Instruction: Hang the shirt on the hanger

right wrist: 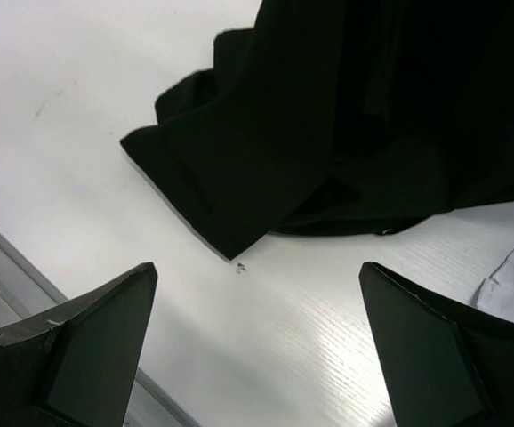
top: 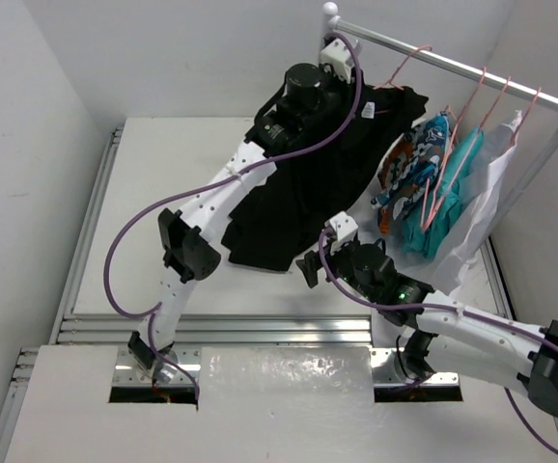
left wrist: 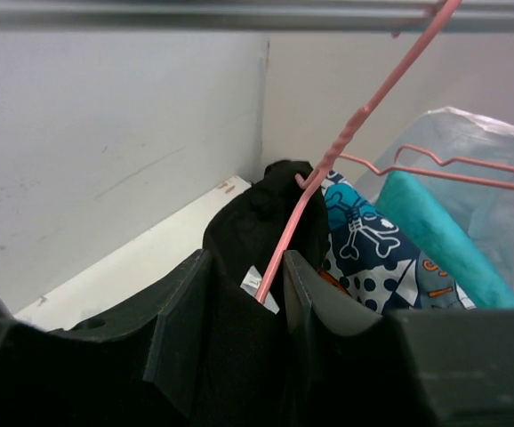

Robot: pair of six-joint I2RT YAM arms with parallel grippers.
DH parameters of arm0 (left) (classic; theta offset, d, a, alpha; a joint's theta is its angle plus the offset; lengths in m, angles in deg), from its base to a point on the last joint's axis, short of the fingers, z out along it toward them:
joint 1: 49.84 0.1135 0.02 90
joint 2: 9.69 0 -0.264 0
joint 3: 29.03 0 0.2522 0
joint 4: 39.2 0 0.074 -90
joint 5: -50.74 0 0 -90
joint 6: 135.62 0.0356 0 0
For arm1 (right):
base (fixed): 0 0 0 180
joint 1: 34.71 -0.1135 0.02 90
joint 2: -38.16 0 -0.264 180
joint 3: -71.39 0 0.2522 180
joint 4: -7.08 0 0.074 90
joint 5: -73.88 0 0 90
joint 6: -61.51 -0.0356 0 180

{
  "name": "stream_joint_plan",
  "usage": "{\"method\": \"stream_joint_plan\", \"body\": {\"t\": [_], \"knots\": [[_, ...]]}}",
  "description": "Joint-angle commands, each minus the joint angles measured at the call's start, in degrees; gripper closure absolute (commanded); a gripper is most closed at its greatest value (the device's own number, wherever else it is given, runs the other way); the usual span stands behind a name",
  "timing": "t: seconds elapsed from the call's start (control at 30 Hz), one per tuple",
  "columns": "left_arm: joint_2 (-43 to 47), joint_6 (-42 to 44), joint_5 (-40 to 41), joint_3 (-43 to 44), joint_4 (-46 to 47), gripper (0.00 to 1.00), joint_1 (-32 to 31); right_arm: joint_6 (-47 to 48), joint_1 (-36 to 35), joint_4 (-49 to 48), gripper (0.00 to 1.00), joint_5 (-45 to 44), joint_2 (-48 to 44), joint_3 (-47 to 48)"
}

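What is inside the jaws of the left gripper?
Black shirt fabric, its white label and a pink hanger wire. Beyond the label, the wire is covered.

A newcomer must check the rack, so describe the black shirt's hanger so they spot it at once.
Find the metal rail at the table's far right. Of the pink wire hangers on it, the hanger is the leftmost. Only it wears the black shirt; the other hangers carry bright or white clothes.

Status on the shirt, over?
Left gripper shut on shirt collar beside hanger wire. Right gripper open, empty, over table by hem. Shirt top up at hanger, lower end on table. Patterned garment close beside hanger.
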Motion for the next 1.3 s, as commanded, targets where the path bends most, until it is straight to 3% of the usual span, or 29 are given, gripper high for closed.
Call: {"method": "stream_joint_plan", "body": {"t": [0.0,0.03,0.07,0.1,0.13,0.23,0.43,0.63,0.7,0.77,0.8,0.87,0.9,0.93,1.13,1.27], "knots": [[2.49,-0.51,-0.18,-1.78,0.12,1.0,0.44,0.06,-0.3,1.06,0.04,-0.42,1.3,0.69],[2.92,-0.51,-0.53,-2.39,-0.23,0.94,0.44,0.06,-0.3,1.42,0.04,-0.07,1.74,1.04],[3.45,-0.42,-0.71,-3.18,-0.41,0.72,0.44,0.15,-0.22,2.29,0.04,0.19,2.09,1.3],[4.76,-0.34,-0.89,-5.19,-0.58,0.61,0.44,0.24,-0.22,2.47,0.04,0.54,2.96,1.91],[5.38,-0.07,-1.15,-5.99,-0.76,0.42,0.53,0.32,-0.22,2.91,0.04,1.24,3.32,2.18],[8.46,0.45,-1.5,-9.25,-1.55,0.24,0.53,0.85,-0.3,3.61,0.04,2.39,4.81,3.24],[14.79,1.42,-0.63,-13.91,-2.96,0.01,0.7,1.47,-0.22,4.14,0.04,3.89,7.1,4.2],[21.38,1.33,-0.27,-17.86,-4.45,0.0,0.7,3.14,-0.22,6.33,0.06,7.57,12.01,6.75],[23.48,1.33,-0.62,-18.22,-5.15,0.0,0.7,3.57,-0.22,6.52,0.13,8.19,13.07,7.19],[25.59,1.51,-0.71,-18.31,-6.55,0.0,0.62,4.19,-0.22,5.99,0.24,8.19,14.48,7.81],[26.39,1.68,-0.19,-18.31,-7.17,0.0,0.7,4.54,-0.22,5.55,0.38,8.37,15.09,8.07],[29.8,2.21,-0.01,-19.44,-9.27,0.0,0.88,7.07,-0.3,4.23,0.57,10.91,17.63,9.82],[31.48,2.21,-0.1,-20.41,-9.81,0.0,1.49,7.96,-0.3,4.14,0.72,12.22,19.04,10.96],[33.15,2.3,-0.53,-23.11,-10.34,0.0,2.02,8.84,-0.3,4.32,0.77,14.76,20.53,13.76],[48.0,2.92,-1.24,-37.43,-11.04,0.01,9.22,14.47,-0.39,2.91,0.83,22.07,36.61,23.61],[56.95,5.63,-1.77,-46.06,-12.1,0.0,15.64,13.78,0.13,11.59,0.81,18.23,49.0,38.34]]}}
